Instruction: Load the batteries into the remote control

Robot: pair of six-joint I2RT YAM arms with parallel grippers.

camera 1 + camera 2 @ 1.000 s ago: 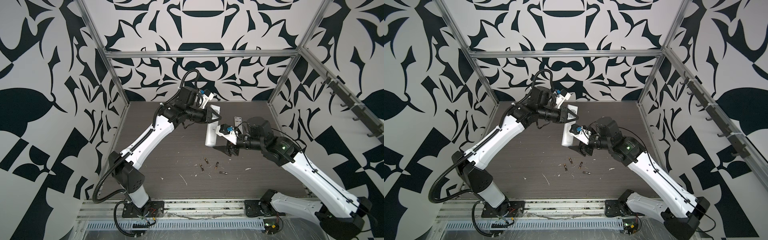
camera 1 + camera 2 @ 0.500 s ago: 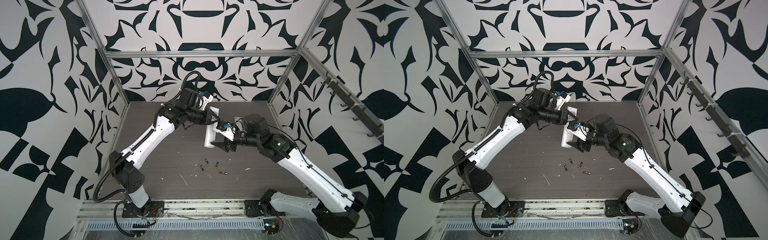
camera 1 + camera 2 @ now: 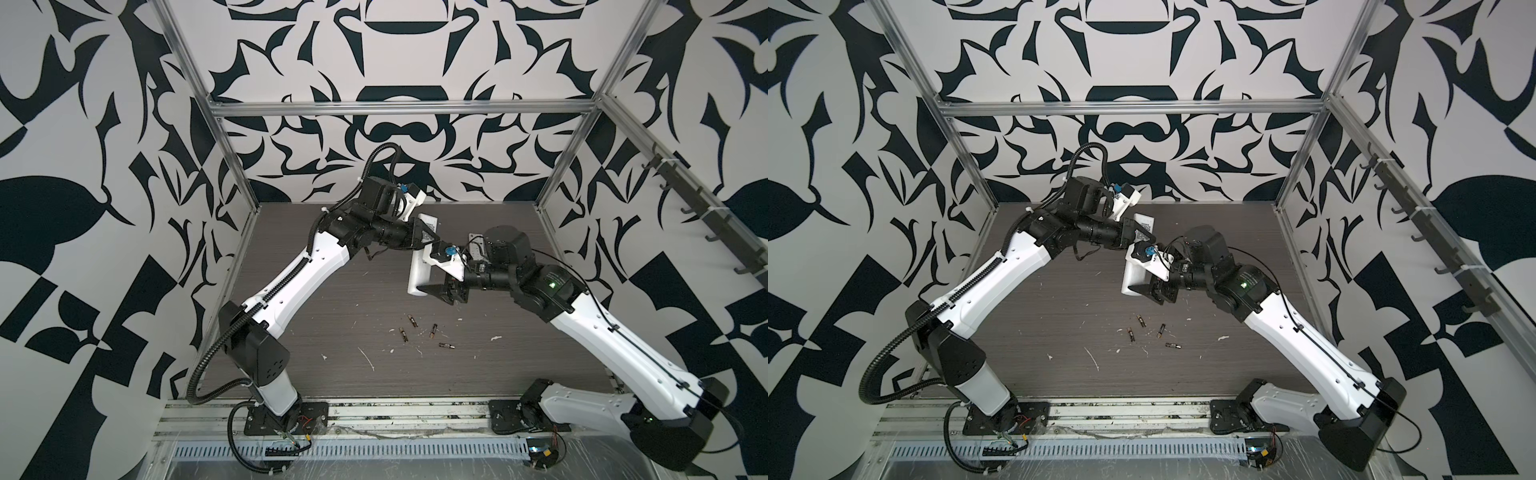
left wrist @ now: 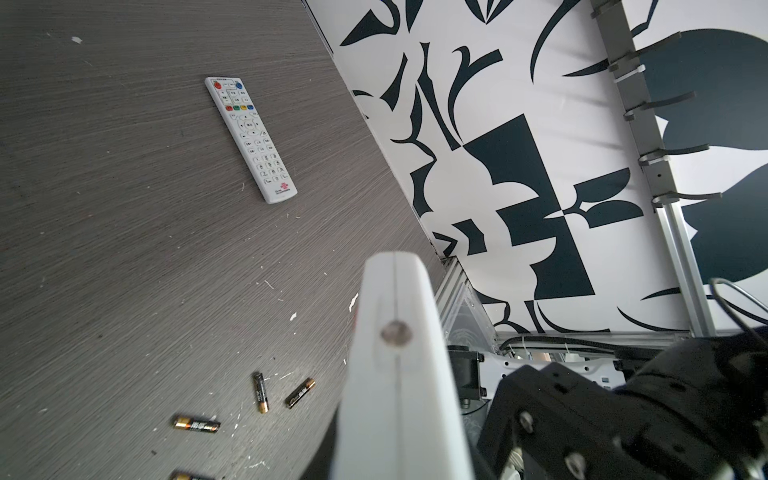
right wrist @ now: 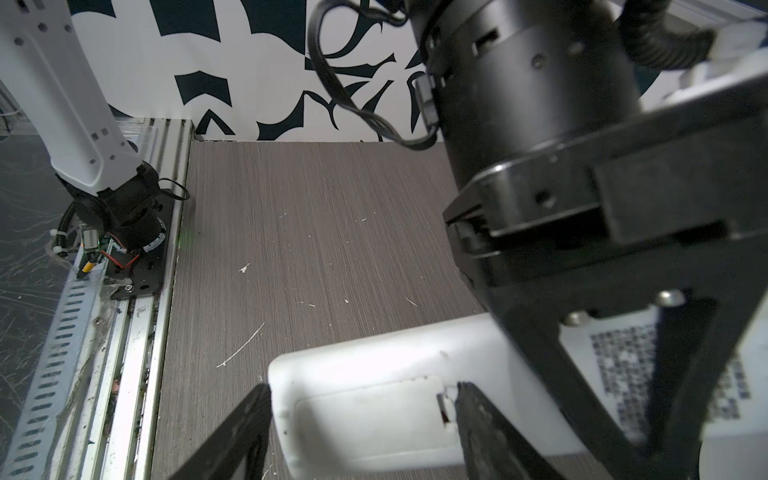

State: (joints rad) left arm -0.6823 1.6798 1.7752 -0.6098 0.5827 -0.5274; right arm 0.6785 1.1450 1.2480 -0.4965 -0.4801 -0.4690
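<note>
So the left gripper point(image 3: 427, 237) is clamped tight on the upper half of a long white plastic remote control point(image 3: 417, 277). It's holding it up off the dark grey wood-grain tabletop point(image 3: 332, 374), back side facing the right arm. The right gripper point(image 5: 360, 390) has its jaws spread wide, straddling the free end: one fingertip point(image 5: 471, 411) sits right at the notch of the rectangular white battery cover point(image 5: 374, 430), the other against the remote's end. The cover looks seated, so my guess is this is the pry-off step. The remote's probably light, rigid and kinda slick, so grabbing the long side edges makes sense. That cover's thin and its latch could snap if levered hard. The four slim dark batteries with coppery-gold bands point(image 3: 412, 320) lie loose on the table just in front of the remote, near each other but not touching. They're small and round and will likely roll, so pinch across the middle. Room-wise there's plenty of bare table around them. A second white remote point(image 4: 250, 139) lies button-side up well apart from the batteries, and the two grippers are crowded really close together.
</note>
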